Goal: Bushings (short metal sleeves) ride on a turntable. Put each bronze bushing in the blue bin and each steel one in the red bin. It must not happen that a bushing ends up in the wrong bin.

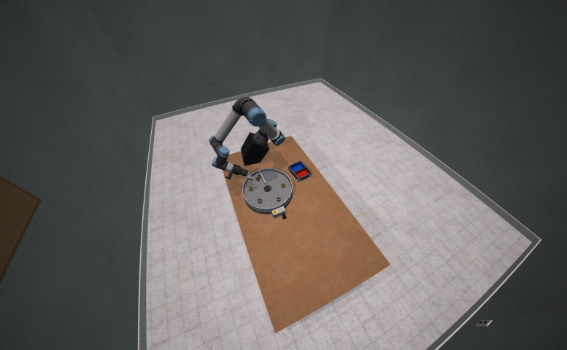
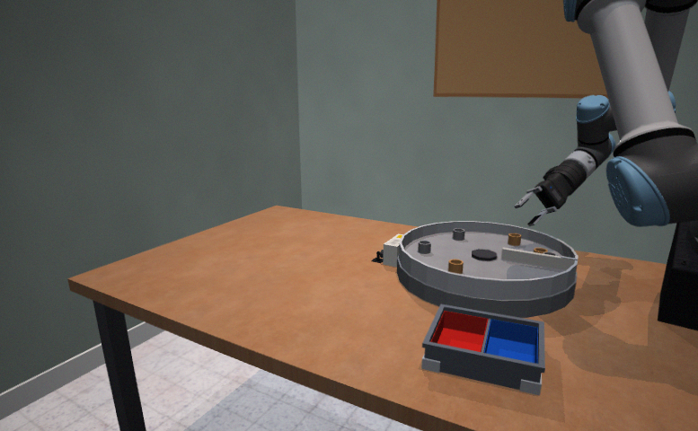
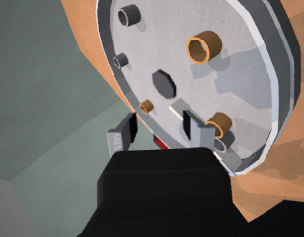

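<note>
The grey turntable (image 1: pixel 273 203) (image 2: pixel 486 286) (image 3: pixel 152 49) carries three bronze and three steel bushings. One bronze bushing (image 2: pixel 514 241) (image 3: pixel 214 44) stands clear of the divider. Another bronze bushing (image 2: pixel 539 250) (image 3: pixel 224 121) is close to the divider, with a partly hidden steel bushing (image 3: pixel 221 144) beside it. The third bronze bushing (image 1: pixel 282 185) (image 2: pixel 455 267) (image 3: pixel 147 106) is beyond the hub. Two steel bushings (image 2: pixel 458 235) (image 2: pixel 424 249) stand on the side away from the arm. My gripper (image 2: pixel 524 215) (image 3: pixel 159 120) is open and empty above the turntable's edge. The blue bin (image 1: pixel 296 166) (image 2: pixel 512 344) and red bin (image 1: pixel 302 173) (image 2: pixel 460 333) look empty.
A pale divider wall (image 1: pixel 263 178) (image 2: pixel 534 258) runs from near the hub (image 2: pixel 483 254) to the turntable's rim. A small white box (image 1: pixel 278 211) (image 2: pixel 393 251) sits against the outside of the turntable. The joined bins stand on the table (image 1: pixel 312 243) (image 2: pixel 234 288) beside the turntable.
</note>
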